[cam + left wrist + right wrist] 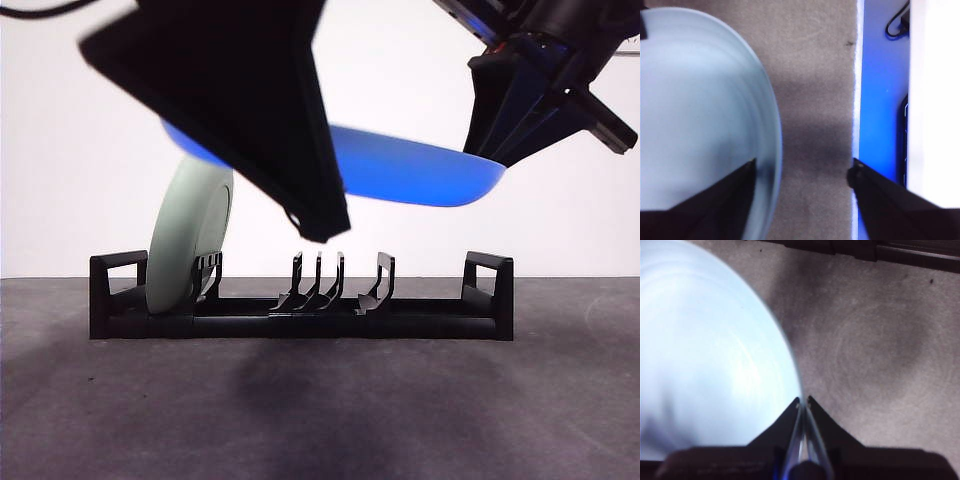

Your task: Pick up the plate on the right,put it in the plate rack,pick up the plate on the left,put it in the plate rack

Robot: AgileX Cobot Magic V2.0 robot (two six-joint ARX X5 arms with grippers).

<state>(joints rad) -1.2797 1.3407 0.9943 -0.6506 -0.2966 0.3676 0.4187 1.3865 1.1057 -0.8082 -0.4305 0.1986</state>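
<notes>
A blue plate [420, 170] hangs tilted in the air above the plate rack [488, 300]. My right gripper [490, 155] comes in from the upper right and is shut on the plate's rim. In the right wrist view the same plate [710, 355] looks pale, and my right gripper [803, 401] pinches its edge. A pale green plate [185, 240] stands upright in the rack's left end. My left gripper [320, 228] hangs big and dark in front of the blue plate. In the left wrist view my left gripper [804, 167] is open and empty, with a pale plate [695, 115] beside one jaw.
Several free slot dividers [320, 280] stand in the rack's middle and right part. The grey table [320, 410] stretches in front of the rack. The left wrist view shows the table's edge with a blue surface [880, 100] and a black cable [897, 25] beyond it.
</notes>
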